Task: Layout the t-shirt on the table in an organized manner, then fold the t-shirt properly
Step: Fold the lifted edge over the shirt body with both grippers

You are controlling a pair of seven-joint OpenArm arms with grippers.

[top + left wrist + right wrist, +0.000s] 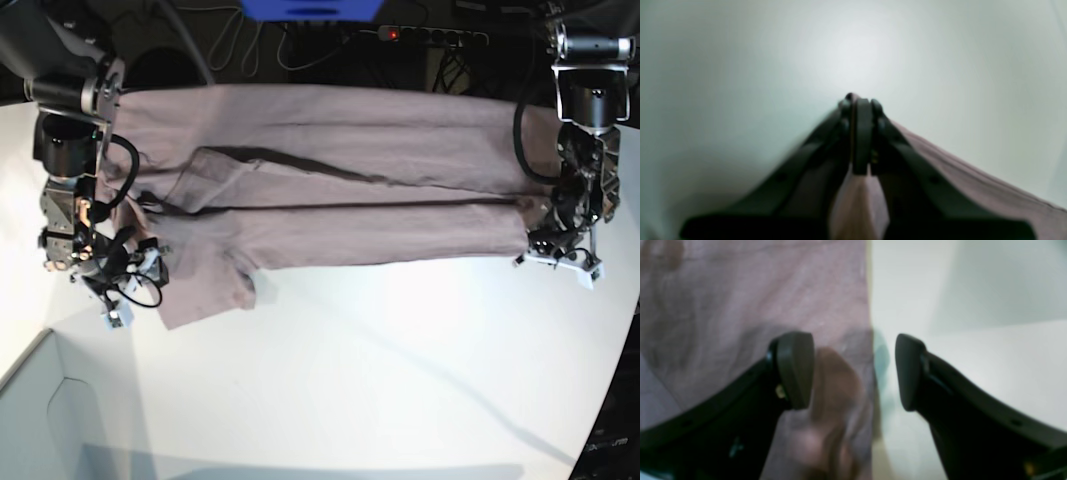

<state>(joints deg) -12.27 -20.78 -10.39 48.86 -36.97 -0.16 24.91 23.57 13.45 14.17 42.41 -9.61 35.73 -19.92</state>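
The mauve-pink t-shirt (330,200) lies stretched across the far half of the white table (350,380), folded lengthwise with wrinkles near its left end. My left gripper (545,245) is at the shirt's right end, shut on the cloth. In the left wrist view, the left gripper (858,103) pinches a fold of t-shirt (973,186) just above the table (740,66). My right gripper (130,270) is at the shirt's left end. In the right wrist view, the right gripper (853,370) is open and straddles the t-shirt (756,306) edge, one finger over cloth, the other over table (973,356).
A pale grey box corner (40,420) sits at the near left. Cables and a power strip (430,35) run behind the table's far edge. The table's curved edge (610,400) falls away at the right.
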